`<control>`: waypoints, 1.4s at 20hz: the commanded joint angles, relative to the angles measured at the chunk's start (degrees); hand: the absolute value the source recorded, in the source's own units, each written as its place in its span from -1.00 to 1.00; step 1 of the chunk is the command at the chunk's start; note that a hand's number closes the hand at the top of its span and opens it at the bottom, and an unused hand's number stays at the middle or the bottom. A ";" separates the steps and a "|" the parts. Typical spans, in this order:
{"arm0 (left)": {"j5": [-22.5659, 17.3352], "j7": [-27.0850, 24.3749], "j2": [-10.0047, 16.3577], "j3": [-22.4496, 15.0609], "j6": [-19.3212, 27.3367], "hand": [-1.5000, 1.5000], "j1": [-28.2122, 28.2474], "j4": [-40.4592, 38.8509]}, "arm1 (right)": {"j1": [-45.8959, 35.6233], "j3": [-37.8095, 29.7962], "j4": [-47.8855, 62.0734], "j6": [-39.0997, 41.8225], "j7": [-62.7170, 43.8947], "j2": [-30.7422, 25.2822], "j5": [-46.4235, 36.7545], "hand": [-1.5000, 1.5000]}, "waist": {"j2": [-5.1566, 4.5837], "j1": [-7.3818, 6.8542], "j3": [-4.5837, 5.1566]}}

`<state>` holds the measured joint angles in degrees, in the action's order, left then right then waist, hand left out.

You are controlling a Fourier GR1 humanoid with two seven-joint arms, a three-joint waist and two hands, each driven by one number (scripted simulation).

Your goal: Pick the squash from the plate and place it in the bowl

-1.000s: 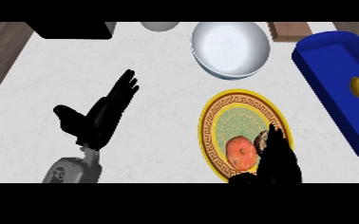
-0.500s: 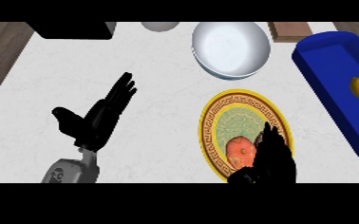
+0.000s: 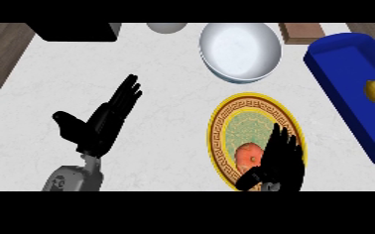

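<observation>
Worktop (image 3: 168, 104) of pale marble fills the frame, and at its upper left a black box (image 3: 73, 31) sits against the far edge. Below it, in the lower left, the left robot hand (image 3: 99, 129) rests above its grey forearm (image 3: 70, 178), fingers straight and spread, thumb out to the left, holding nothing. It looks parked there to keep clear of the work on the other side.

At the top centre a small grey round object (image 3: 167, 27) is cut by the frame edge, with too little showing to name it. Right of it sits the white bowl (image 3: 242, 49), the target. Directly below the bowl lies the yellow-rimmed plate (image 3: 249, 99). The orange squash (image 3: 247, 154) sits on the plate's lower part, toward the lower centre-right of the frame.

The right robot hand (image 3: 282, 158) comes in from the bottom edge just beside the squash's right side and hides part of it. Its fingers stretch up the frame and its thumb juts out below the squash, so the hand is wide, not closed on anything. That placement reads as the setup for a side grasp, fingers along one flank and the thumb ready to close. The task seems to be at its grasping step, with the squash not yet lifted.

Further right are a brown block (image 3: 300, 32) at the top and a blue bin (image 3: 341, 74) along the right edge, with something yellow inside.
</observation>
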<state>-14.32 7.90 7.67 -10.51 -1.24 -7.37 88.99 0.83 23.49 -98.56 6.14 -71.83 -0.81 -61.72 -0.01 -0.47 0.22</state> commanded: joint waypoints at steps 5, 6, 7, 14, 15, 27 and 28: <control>0.15 2.59 -0.42 -0.30 0.59 0.00 -0.44 1.93 | -1.25 0.54 2.68 -0.34 -13.41 0.77 0.04 -1.00 | 0.12 0.13 -0.19; 2.19 -1.78 -2.04 -1.68 1.21 0.00 1.68 0.86 | -2.10 0.54 3.23 -1.65 -13.41 0.77 -0.20 -1.00 | 0.05 0.12 -0.18; 1.08 1.27 -0.80 -0.42 1.16 0.00 0.46 2.15 | -2.11 0.17 4.58 -1.70 -13.41 0.77 -0.87 -1.00 | 0.05 0.01 -0.20; 1.80 -0.92 -2.65 -1.83 0.92 0.00 2.83 1.29 | -0.67 1.40 4.32 -4.37 -13.41 0.77 -0.42 -1.00 | 0.05 0.24 -0.18; -0.28 2.40 -1.19 0.89 0.62 0.00 -0.31 1.56 | -0.97 1.79 5.93 -4.10 -13.41 0.77 -0.81 -1.00 | -0.01 0.23 -0.19; 1.67 -1.75 -1.54 0.57 -1.39 0.00 1.09 -1.34 | -4.24 1.47 12.28 -8.18 -5.46 0.74 -2.36 1.00 | -0.09 0.15 -0.22; 1.29 -0.51 -2.36 0.86 -0.82 0.00 -1.25 -2.31 | -4.21 4.45 11.70 -8.57 -7.80 0.74 -2.76 1.00 | -0.10 0.29 -0.22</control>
<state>-13.19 7.00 6.23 -9.68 -2.34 -6.84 87.84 -2.75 25.51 -91.45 0.52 -68.84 -1.43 -65.28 0.85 -0.14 1.02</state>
